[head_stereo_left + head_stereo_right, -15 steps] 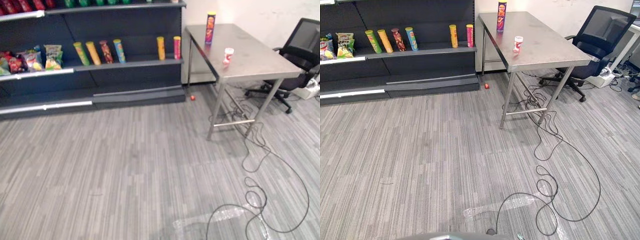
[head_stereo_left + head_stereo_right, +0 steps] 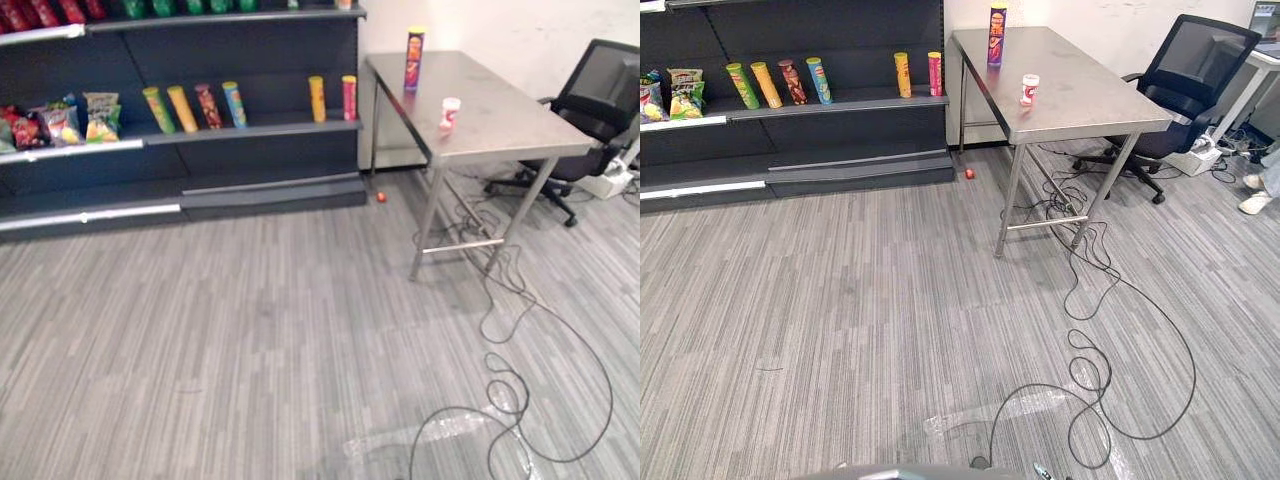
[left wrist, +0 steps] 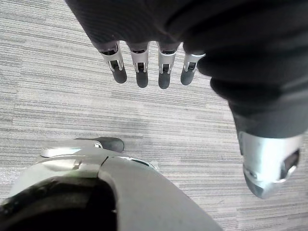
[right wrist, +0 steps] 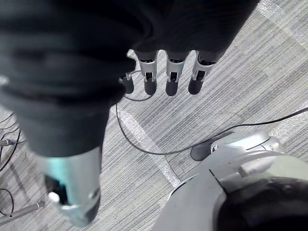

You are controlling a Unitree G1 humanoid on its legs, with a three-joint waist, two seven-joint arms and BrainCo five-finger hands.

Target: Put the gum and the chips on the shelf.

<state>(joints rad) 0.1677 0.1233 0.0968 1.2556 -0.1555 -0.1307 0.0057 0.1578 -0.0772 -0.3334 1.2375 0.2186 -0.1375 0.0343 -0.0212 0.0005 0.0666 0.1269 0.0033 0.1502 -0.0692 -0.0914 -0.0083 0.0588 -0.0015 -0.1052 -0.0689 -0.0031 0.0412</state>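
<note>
The left hand [image 3: 140, 72] hangs with its fingers straight and loose, holding nothing, with bare floor [image 3: 57, 96] past it. The right hand [image 4: 172, 79] hangs the same way, also empty. Both task things stand well ahead of the hands, toward the right hand's side, on the steel worktop [image 2: 1090, 105]. The tall chips can [image 2: 997, 35] is upright at the far end, and the small gum tub [image 2: 1029, 89] stands nearer, apart from it. The shelf [image 2: 840, 102] lies well ahead on the left hand's side, with a row of cans [image 2: 770, 83] on it and bare board between them. The step in hand looks like the approach. It should end square to the worktop's long edge, close enough that neither arm must stretch. The can, being tall, probably tips easily, so the fingers should close round its middle.
</note>
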